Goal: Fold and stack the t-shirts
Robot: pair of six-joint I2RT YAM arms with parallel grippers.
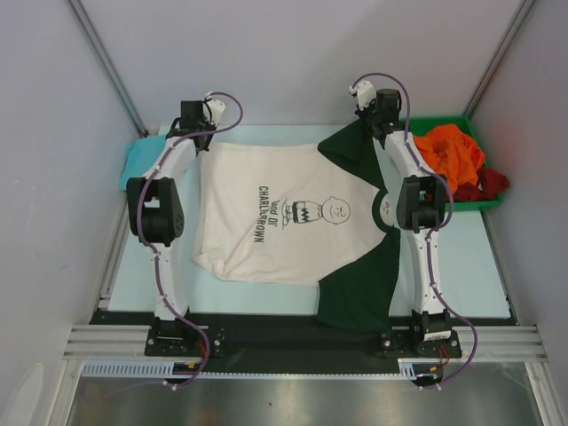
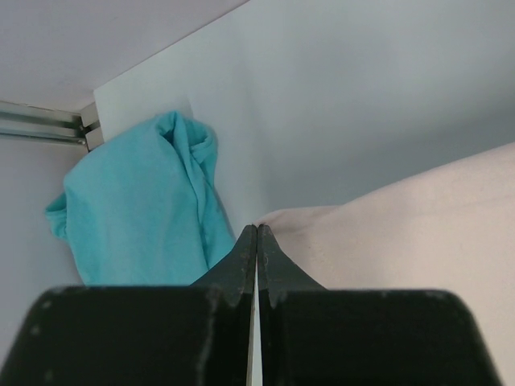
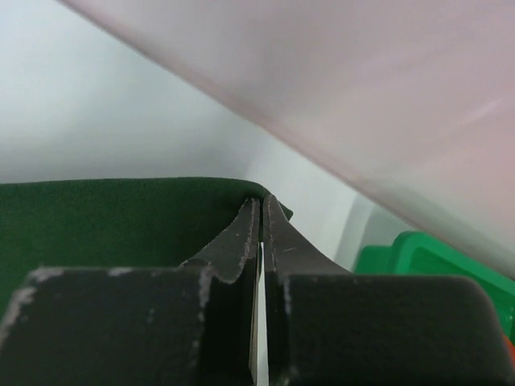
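The cream t-shirt (image 1: 266, 213) with dark green sleeves and a Charlie Brown print is spread out with its far edge held up off the table. My left gripper (image 1: 206, 142) is shut on its far left corner; the left wrist view shows the closed tips (image 2: 257, 228) pinching the cream cloth (image 2: 402, 233). My right gripper (image 1: 367, 124) is shut on the edge of the far dark green sleeve (image 1: 348, 146), with closed tips (image 3: 261, 201) on the green cloth (image 3: 105, 217). A teal shirt (image 1: 138, 164) lies folded at the far left (image 2: 137, 209). Orange (image 1: 453, 151) and dark red (image 1: 486, 185) shirts lie in the bin.
A green plastic bin (image 1: 426, 124) stands at the far right, its corner in the right wrist view (image 3: 418, 257). White walls and metal frame posts close in the table at the back and sides. A black strip runs along the near edge by the arm bases.
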